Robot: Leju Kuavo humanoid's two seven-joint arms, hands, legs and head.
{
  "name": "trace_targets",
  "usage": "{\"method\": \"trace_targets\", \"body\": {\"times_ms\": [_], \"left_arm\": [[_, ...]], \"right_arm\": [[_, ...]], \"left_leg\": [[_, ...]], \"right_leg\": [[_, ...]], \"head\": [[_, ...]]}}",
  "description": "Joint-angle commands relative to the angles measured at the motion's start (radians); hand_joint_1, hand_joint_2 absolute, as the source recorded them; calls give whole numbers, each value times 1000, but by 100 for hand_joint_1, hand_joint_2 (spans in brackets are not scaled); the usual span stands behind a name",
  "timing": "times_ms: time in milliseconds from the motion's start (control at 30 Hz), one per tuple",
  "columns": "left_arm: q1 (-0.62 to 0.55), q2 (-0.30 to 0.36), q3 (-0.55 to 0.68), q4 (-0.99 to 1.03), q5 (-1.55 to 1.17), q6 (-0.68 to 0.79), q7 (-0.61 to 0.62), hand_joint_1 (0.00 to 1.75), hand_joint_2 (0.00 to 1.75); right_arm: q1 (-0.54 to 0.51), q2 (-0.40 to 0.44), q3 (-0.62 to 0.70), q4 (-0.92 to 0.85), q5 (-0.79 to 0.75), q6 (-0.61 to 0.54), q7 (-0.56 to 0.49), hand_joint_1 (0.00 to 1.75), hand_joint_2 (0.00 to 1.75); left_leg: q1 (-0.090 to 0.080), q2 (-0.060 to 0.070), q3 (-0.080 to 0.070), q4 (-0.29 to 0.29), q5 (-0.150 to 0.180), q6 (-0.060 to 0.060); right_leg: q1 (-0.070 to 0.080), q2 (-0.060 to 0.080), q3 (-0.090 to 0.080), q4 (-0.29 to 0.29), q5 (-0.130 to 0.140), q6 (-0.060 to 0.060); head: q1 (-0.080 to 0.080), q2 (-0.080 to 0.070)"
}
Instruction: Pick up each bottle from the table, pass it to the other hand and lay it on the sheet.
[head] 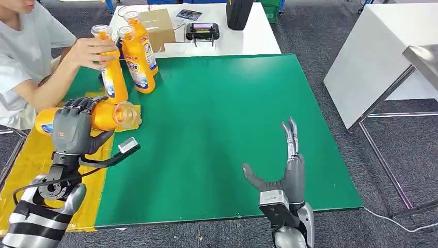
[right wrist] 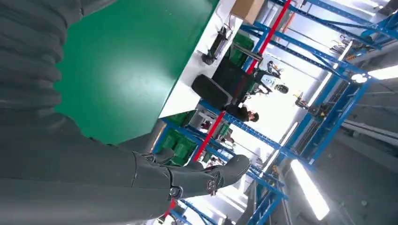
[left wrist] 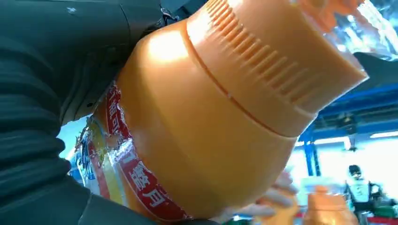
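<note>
A: What took up most of the table?

B: A green mat [head: 222,134] covered nearly all of it, with a yellow sheet [head: 20,170] along its nine o'clock edge. Past the mat's twelve o'clock edge stood a white table [head: 243,39] carrying a cardboard box [head: 157,26] and a small black controller [head: 202,31].

A: And the person?

B: A person [head: 23,51] in a white shirt sat at about ten o'clock, one hand [head: 90,50] wrapped around the neck of an upright orange bottle [head: 113,77]. Two more bottles [head: 138,59] stood upright just beside it at eleven o'clock.

A: What was the robot's left hand doing?

B: The left hand [head: 72,126] was grasping a fourth bottle [head: 111,114], held on its side over the border of sheet and mat, cap pointing toward three o'clock. In the left wrist view its ribbed orange cap [left wrist: 267,70] and red label loomed close.

A: The right hand?

B: The right hand [head: 289,165] hovered released over the mat near five o'clock, fingers straight and thumb spread, holding nothing.
</note>
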Motion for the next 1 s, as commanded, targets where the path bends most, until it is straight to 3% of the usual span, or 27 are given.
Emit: {"method": "trace_targets", "body": {"times_ms": [33,133,333,667,1000], "left_arm": [[-172,10,-202,175,-3,-152,-17,175,175],[-238,-26,-251,266,-3,-208,-31,175,175],[-410,-130,-396,696,-3,-296,-60,175,175],[-514,-222,-426,1101,-3,-252,-29,175,175],[-532,-211,-381,1205,1,-260,21,175,175]], "right_arm": [[-44,-6,-16,25,-11,27,7,0,175],[-66,-2,-11,37,-13,42,10,0,175],[-140,1,38,87,-13,77,23,0,175],[-194,-17,91,130,-35,81,20,0,175],[-214,-23,123,156,-34,76,26,0,175]], "left_leg": [[2,-8,2,1,-1,-1],[1,-10,2,0,1,-1],[0,-6,3,-1,1,0],[2,-5,6,0,-1,-1],[2,-2,4,1,-1,-1]], "right_leg": [[1,0,5,0,-2,-2],[0,-3,4,0,-2,-1],[-1,-2,4,-1,0,-1],[0,4,8,-1,-1,-1],[1,6,5,0,0,-2]], "head": [[0,0],[0,0],[0,0],[0,0],[0,0]]}}
